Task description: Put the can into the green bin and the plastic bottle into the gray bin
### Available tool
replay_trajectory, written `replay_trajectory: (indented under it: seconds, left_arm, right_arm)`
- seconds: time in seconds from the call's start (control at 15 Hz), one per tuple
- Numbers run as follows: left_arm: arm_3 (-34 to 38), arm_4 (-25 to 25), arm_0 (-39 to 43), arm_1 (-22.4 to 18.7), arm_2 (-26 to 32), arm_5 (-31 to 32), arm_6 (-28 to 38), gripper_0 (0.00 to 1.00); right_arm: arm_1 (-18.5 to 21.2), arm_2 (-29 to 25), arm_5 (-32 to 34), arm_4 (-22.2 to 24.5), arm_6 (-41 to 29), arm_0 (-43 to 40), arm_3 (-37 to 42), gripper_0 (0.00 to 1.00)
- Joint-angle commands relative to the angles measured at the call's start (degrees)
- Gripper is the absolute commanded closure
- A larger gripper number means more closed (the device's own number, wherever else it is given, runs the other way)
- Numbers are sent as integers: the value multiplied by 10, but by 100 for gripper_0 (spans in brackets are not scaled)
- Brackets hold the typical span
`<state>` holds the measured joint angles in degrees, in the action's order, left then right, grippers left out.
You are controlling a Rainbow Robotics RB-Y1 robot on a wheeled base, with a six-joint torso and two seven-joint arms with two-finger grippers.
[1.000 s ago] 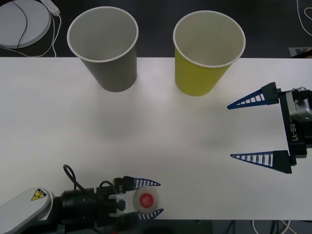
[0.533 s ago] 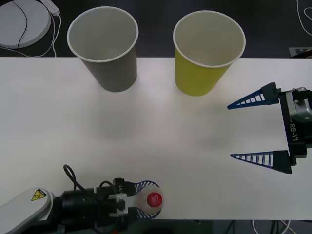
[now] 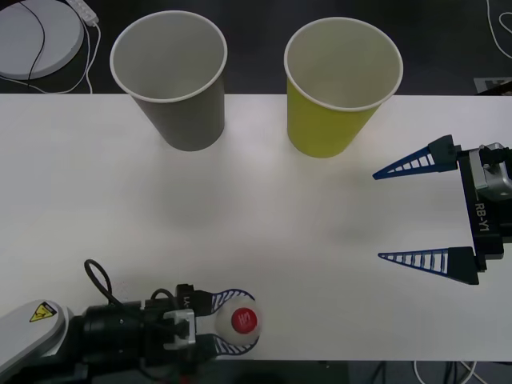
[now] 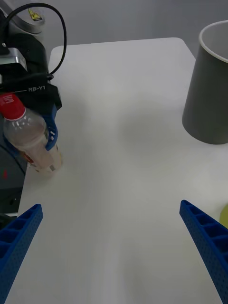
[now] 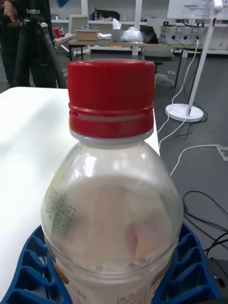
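A: did we move? the left gripper (image 3: 234, 322) slid back a bit along the near edge, fingers clamped round the plastic bottle (image 3: 242, 320)

B: yep, so we've got it, gray bin (image 3: 170, 77) next; right gripper (image 3: 408, 212) waits wide open, holding nothing

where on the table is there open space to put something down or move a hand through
The widest bare patch is mid-table, bordered by the gray cup and green cup at the far edge, the open right gripper on the right, and the left gripper gripping the bottle at the near edge. The left side beside the gray cup is bare. It's crowded around the bottle.
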<state>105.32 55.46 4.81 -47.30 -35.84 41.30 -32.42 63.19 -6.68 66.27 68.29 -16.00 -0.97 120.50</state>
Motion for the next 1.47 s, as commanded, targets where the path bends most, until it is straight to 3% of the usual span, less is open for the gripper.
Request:
replay_trajectory:
  seconds: [0.07, 0.73, 1.47]
  left_arm:
    - [15, -11, 4, -15, 8, 0, 2, 100]
    - [35, -60, 62, -53, 117, -24, 10, 100]
    - [35, -122, 122, -56, 259, -66, 36, 100]
  right_arm:
    - [0, 0, 0, 0, 0, 0, 0, 0]
    - [0, 0, 0, 0, 0, 0, 0, 0]
    - [0, 0, 0, 0, 0, 0, 0, 0]
